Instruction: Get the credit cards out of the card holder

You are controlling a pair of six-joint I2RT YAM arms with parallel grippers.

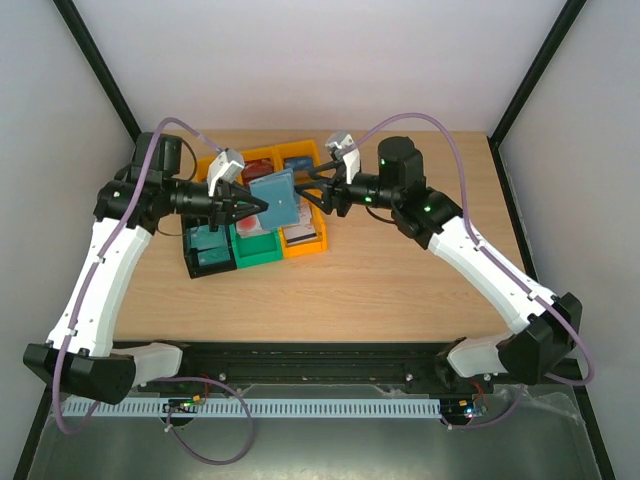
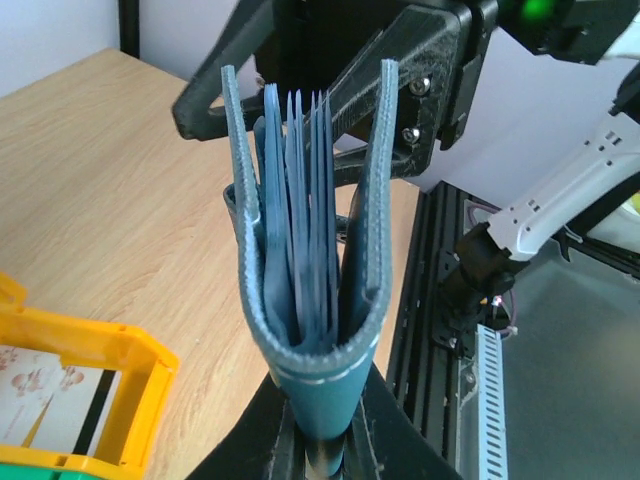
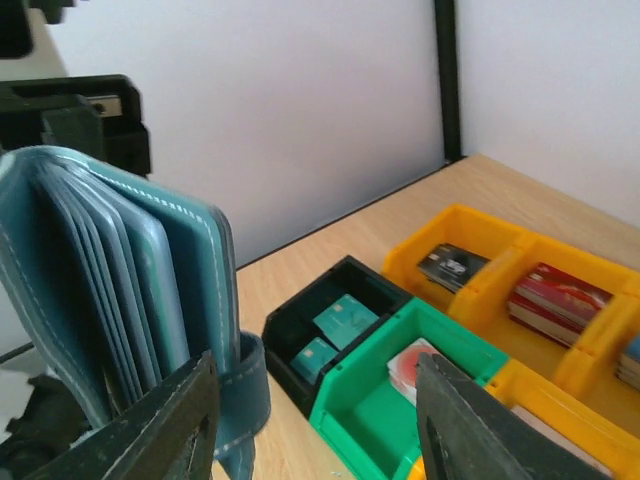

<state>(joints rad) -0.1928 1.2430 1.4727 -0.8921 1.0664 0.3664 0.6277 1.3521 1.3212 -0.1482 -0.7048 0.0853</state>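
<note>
The teal card holder (image 1: pixel 275 200) hangs open above the bins, its pale sleeves (image 2: pixel 305 200) fanned out edge-on. My left gripper (image 2: pixel 325 440) is shut on its folded spine from the left. I cannot tell whether any sleeve holds a card. My right gripper (image 3: pixel 315 400) stands open just right of the holder (image 3: pixel 110 260), with nothing between its fingers. Credit cards lie in the bins below: two teal ones (image 3: pixel 340 320) in the black bin, a white-and-red one (image 3: pixel 410 365) in the green bin, a dark one (image 3: pixel 450 262) and red ones (image 3: pixel 555 295) in orange compartments.
A black bin (image 1: pixel 205 258), a green bin (image 1: pixel 258 252) and orange bins (image 1: pixel 305 243) stand clustered at the table's middle back, under both grippers. The holder's closing tab (image 3: pixel 240 400) hangs down beside my right gripper's left finger (image 3: pixel 160 430).
</note>
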